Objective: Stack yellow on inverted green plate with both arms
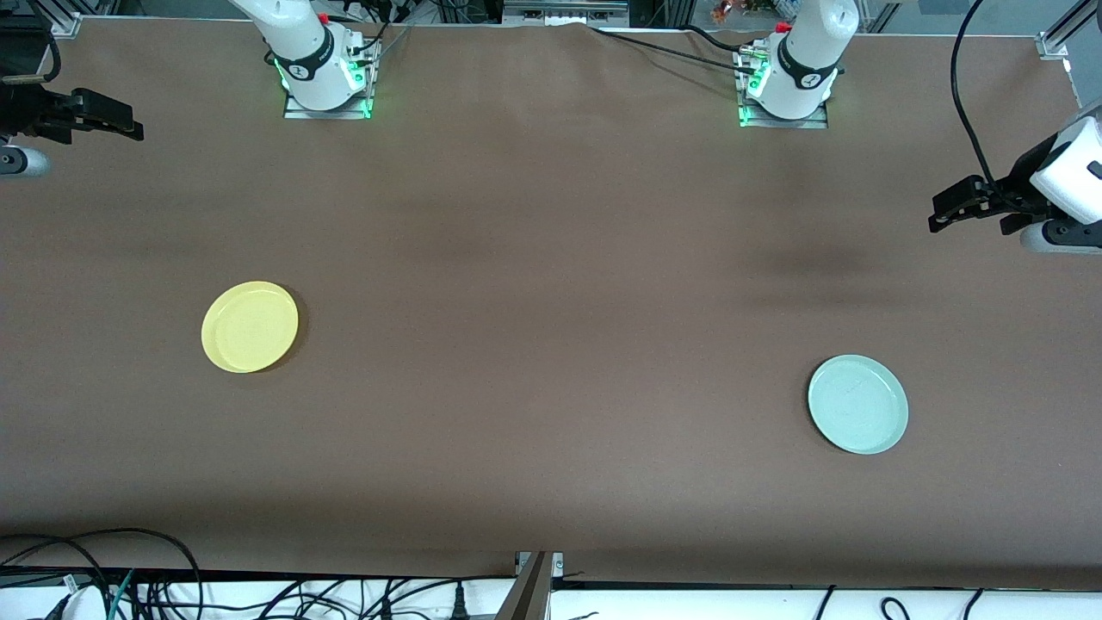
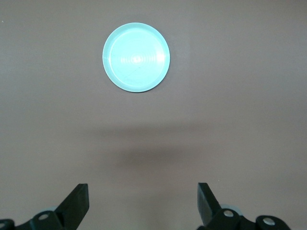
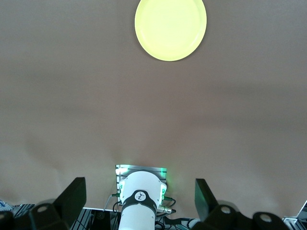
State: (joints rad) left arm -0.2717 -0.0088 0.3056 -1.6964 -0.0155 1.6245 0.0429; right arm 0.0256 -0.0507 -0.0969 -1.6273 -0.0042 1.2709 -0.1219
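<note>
While both of my arms wait raised at the edges of the front view, my left claw (image 1: 947, 211) hangs spread and empty at the middle right of the frame, over the brown paper-covered surface (image 1: 551, 284) at the left arm's end. My right claw (image 1: 120, 120), at the upper left of the frame, hangs likewise spread and holding nothing, over the right arm's end. Lower left of centre lies the round, shallow, bright yellow plastic plate (image 1: 250, 326), rim up. Well apart from it, at the lower right and nearer the front camera, rests the round pale mint-green plate (image 1: 857, 404), rim down, inverted. Neither plate is touched.
</note>
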